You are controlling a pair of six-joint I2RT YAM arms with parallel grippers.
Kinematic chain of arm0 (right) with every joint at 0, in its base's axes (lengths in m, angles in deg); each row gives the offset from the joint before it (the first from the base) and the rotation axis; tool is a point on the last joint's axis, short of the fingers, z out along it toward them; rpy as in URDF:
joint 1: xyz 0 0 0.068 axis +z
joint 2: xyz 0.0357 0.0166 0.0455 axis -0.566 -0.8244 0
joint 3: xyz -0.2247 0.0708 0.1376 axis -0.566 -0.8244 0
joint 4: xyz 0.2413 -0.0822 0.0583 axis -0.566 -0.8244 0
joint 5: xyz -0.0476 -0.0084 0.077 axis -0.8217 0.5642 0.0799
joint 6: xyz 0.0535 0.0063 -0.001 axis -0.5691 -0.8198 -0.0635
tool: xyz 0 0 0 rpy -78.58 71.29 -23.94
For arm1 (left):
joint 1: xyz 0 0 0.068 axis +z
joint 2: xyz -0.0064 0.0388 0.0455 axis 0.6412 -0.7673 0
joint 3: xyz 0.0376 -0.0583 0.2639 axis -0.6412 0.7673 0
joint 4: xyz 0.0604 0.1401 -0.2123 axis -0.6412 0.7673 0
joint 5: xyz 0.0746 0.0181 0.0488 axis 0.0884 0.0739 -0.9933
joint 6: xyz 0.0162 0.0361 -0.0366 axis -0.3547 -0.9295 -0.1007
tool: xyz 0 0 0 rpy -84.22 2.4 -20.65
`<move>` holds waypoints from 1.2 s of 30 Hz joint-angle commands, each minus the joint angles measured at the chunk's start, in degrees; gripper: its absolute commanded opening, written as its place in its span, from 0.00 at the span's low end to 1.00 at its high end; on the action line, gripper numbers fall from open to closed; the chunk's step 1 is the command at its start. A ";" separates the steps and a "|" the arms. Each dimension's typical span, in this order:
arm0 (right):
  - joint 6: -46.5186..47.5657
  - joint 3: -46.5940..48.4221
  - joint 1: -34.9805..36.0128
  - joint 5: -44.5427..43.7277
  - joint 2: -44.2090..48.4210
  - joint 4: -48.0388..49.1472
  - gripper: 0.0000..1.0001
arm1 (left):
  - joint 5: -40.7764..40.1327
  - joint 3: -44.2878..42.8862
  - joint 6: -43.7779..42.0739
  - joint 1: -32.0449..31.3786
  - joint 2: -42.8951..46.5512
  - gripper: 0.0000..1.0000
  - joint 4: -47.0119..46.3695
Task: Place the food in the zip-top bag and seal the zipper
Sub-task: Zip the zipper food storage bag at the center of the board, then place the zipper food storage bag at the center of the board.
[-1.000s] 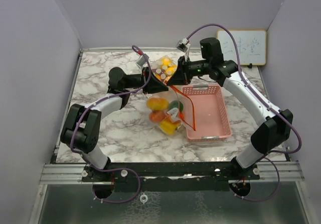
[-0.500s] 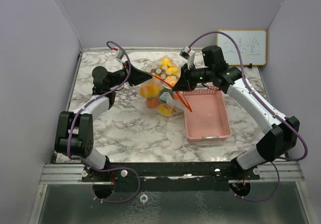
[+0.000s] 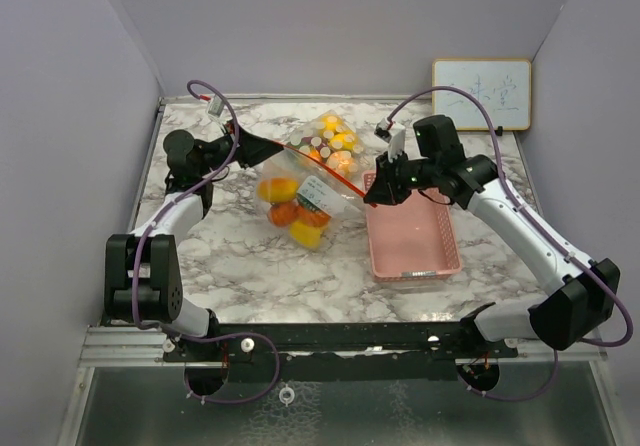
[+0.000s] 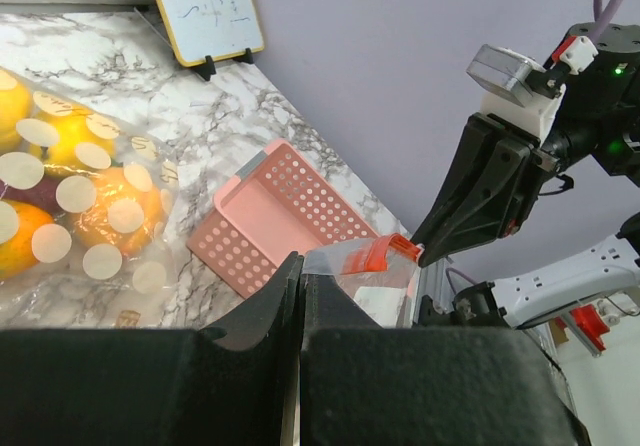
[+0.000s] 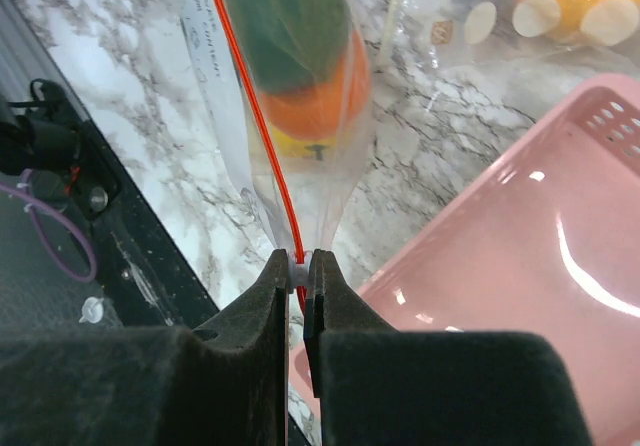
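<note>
Well left of the pink basket (image 3: pixel 425 251), the left gripper (image 3: pixel 283 149) is clamped on one end of the zip-top bag (image 3: pixel 318 194), and the bag's orange zipper strip runs taut to the right gripper (image 3: pixel 368 196), pinched tight on the other end at the basket's left rim. The top view shows the food (image 3: pixel 285 212) low inside the bag, left of the basket, over the counter (image 3: pixel 230 256). The right wrist view shows a green piece above an orange one through the film.

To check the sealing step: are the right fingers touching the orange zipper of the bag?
Touching. The right wrist view shows both right fingers closed on the orange zipper at the edge of the zip-top bag, with no gap.
</note>
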 commanded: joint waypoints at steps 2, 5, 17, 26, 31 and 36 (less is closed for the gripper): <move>-0.19 0.82 -0.10 -8.71 -0.58 -4.60 0.02 | -2.85 -3.20 -2.41 1.47 2.37 0.00 3.39; -0.25 1.95 -0.16 -11.13 -1.87 -5.17 0.02 | -2.81 -4.07 -4.69 1.84 3.01 0.00 7.48; -4.77 9.32 -0.10 -18.14 -2.20 -2.94 1.00 | -9.90 -12.42 -18.98 3.22 2.52 0.00 38.39; -6.25 10.18 -0.10 -17.93 -3.87 -1.81 1.00 | -39.77 -21.75 -27.79 6.12 7.04 0.99 63.16; -7.62 11.21 -0.10 -19.17 -5.31 -1.66 0.99 | -61.16 -22.92 -21.01 6.03 7.15 0.99 72.38; -8.60 13.46 -0.10 -19.82 -7.30 -2.43 1.00 | -77.03 -24.52 -21.60 5.53 6.52 0.99 78.24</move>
